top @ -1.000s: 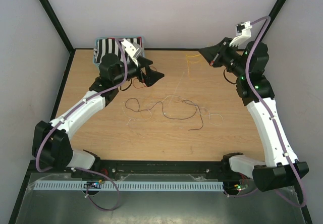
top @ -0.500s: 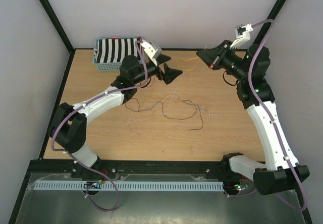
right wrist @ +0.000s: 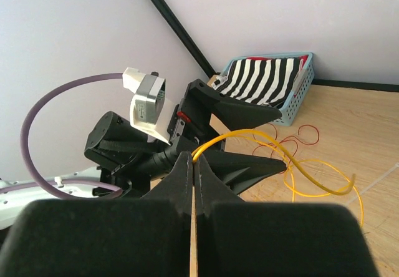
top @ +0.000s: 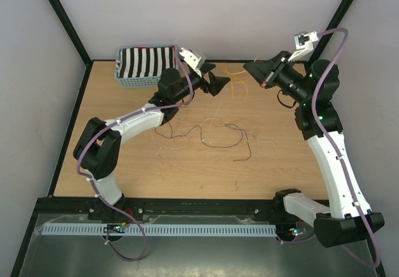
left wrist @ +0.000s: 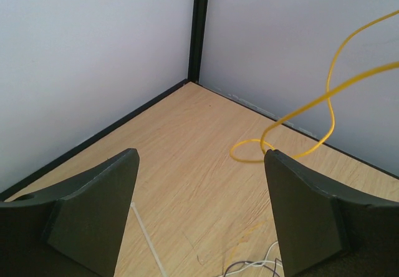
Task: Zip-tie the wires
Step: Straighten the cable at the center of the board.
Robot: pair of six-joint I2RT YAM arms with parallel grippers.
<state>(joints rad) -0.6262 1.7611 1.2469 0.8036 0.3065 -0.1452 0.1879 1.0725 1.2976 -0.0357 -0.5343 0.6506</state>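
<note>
My right gripper (top: 257, 71) is shut on one end of a yellow wire (top: 237, 78) and holds it raised near the back of the table; in the right wrist view the strand (right wrist: 249, 136) comes out of the closed tips (right wrist: 192, 160). My left gripper (top: 216, 82) is open and empty, just left of the yellow loops, which hang in front of it and past its right finger (left wrist: 330, 93). Thin dark and white wires (top: 215, 133) curl on the middle of the table. A red wire (right wrist: 300, 136) lies near the basket. A thin white zip tie (left wrist: 147, 239) lies on the wood below the left jaws.
A blue basket (top: 122, 76) holding a black-and-white striped cloth (top: 146, 62) stands at the back left corner. The back wall is to the side of the left gripper, and the black corner post (left wrist: 200, 27) is well off across the table. The wooden table (top: 187, 171) stretches toward the arm bases.
My left arm has swung right from beside the basket toward the yellow wire, its jaws still open. My right gripper has shifted slightly, still holding the yellow wire.
</note>
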